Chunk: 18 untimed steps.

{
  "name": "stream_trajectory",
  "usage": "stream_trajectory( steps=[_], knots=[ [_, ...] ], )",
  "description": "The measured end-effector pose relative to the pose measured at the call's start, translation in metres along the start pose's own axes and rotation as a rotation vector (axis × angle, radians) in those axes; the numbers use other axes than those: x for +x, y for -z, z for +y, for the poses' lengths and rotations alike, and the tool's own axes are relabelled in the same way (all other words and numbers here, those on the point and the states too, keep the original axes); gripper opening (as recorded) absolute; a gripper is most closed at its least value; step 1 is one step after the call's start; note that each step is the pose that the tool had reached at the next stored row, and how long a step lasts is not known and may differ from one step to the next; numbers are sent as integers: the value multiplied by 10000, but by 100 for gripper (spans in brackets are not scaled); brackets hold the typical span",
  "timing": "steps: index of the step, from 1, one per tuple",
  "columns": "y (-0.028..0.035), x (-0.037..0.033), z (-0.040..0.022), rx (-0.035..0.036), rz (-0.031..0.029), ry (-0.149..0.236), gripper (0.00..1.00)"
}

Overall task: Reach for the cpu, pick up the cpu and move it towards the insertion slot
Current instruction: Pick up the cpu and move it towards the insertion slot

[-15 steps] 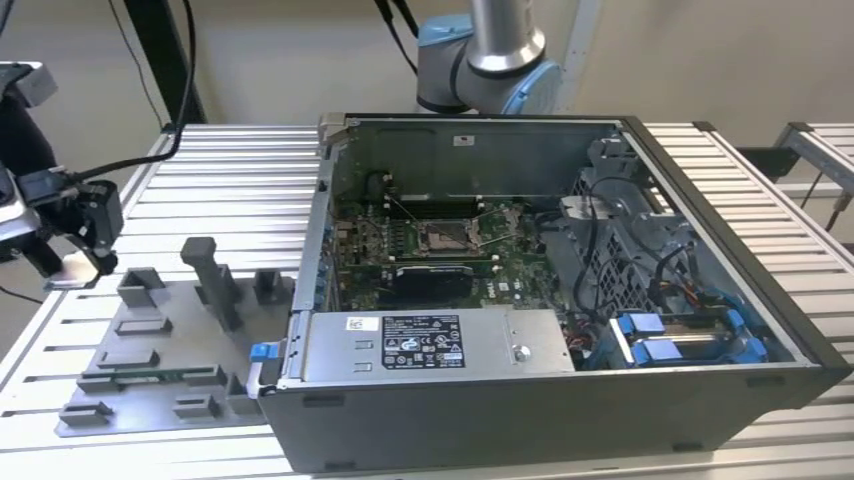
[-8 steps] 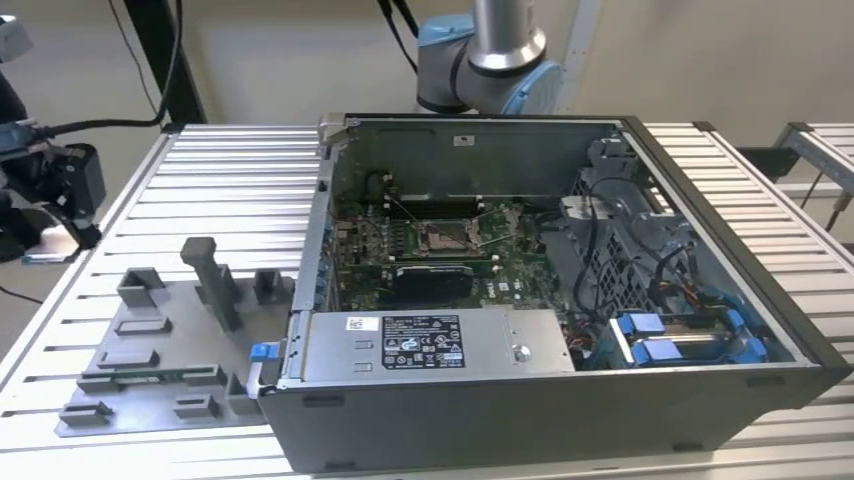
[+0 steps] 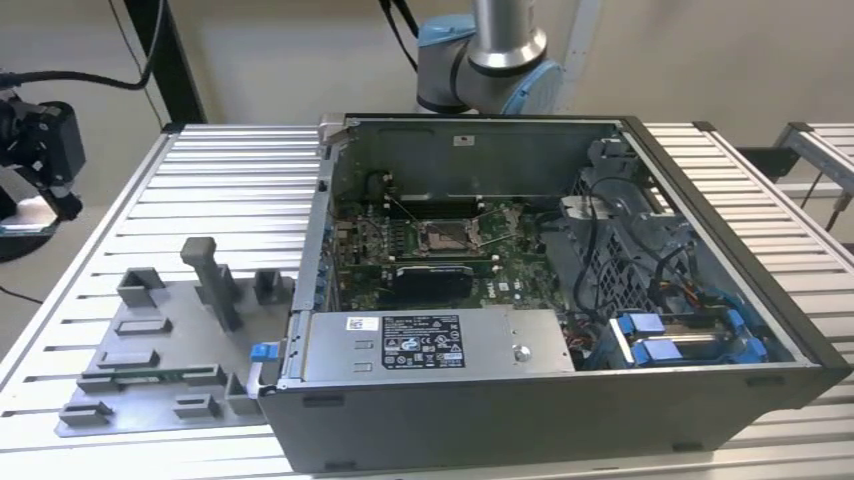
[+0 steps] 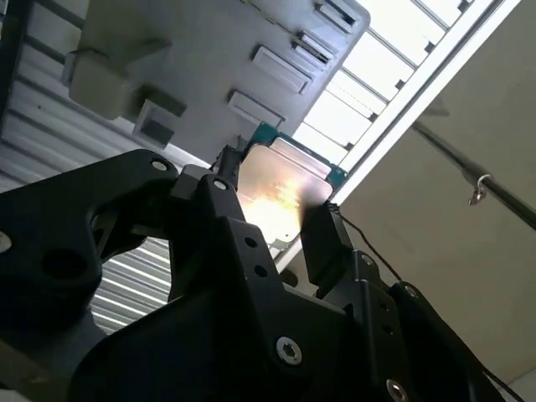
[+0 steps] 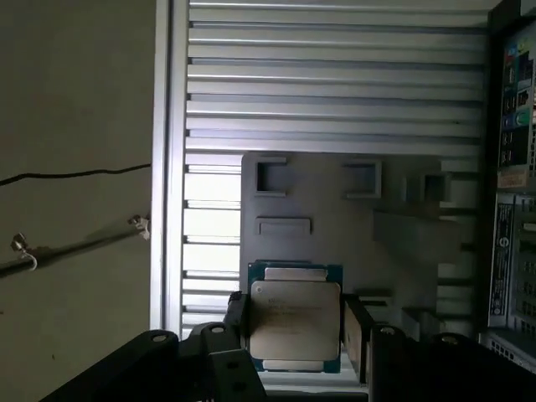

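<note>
The cpu (image 5: 295,311), a flat square chip with a silvery top and a thin green edge, sits clamped between my gripper's (image 5: 295,325) two black fingers, held above the grey tray (image 5: 335,226). In the second wrist view the same cpu (image 4: 283,186) glints between the fingers of the gripper (image 4: 272,209), with the tray (image 4: 209,59) behind it. The insertion slot (image 3: 443,238), a shiny metal frame with a dark centre on the green board, lies inside the open computer case, far toward the exterior view's right of the tray (image 3: 147,370). A black wrist assembly (image 3: 38,150) hangs at the exterior view's left edge.
The open computer case (image 3: 561,300) has tall metal walls around the board, a power supply box (image 3: 427,343) at its front and cables with blue connectors (image 3: 667,340). The tray carries an upright post (image 3: 214,280) and low blocks. The ribbed table (image 3: 227,180) ends just beyond the tray.
</note>
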<state>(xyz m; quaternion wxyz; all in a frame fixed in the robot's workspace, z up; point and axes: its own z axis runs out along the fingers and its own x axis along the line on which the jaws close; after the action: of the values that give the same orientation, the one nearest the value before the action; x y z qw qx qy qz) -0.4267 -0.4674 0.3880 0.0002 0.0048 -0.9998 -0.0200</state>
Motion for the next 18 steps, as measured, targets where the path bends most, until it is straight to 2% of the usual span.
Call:
stream_trajectory(
  steps=[7,8,15,18],
  knots=[
    [266,0,11,0,-1,1,0],
    [282,0,11,-1,-1,0,0],
    [283,-2,11,-1,-1,1,0],
    [283,-69,11,-1,1,1,0]
  ],
)
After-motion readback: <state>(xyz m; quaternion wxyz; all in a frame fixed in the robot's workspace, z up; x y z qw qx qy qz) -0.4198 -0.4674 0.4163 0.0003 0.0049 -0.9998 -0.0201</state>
